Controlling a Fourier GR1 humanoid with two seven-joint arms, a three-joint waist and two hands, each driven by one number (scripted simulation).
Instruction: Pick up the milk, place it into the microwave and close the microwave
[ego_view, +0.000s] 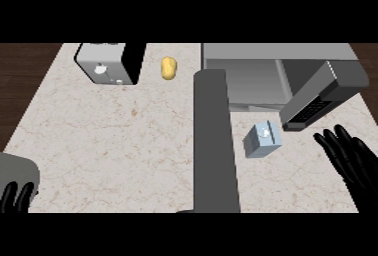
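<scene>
A pale blue milk carton (263, 140) stands on the counter in front of the microwave (258, 75), whose door (321, 97) hangs open on the left. My right hand (348, 156) is open at the right edge, fingers straight, a short way right of the carton and not touching it. My left hand (16, 196) shows only as fingers at the lower left corner, resting open, far from the carton.
The microwave's open dark grey door runs down the middle of the view, just left of the carton. A toaster-like appliance (111, 62) stands at the back left, with a yellow potato-like item (169, 68) beside it. The marble counter (111, 140) spreads to the left.
</scene>
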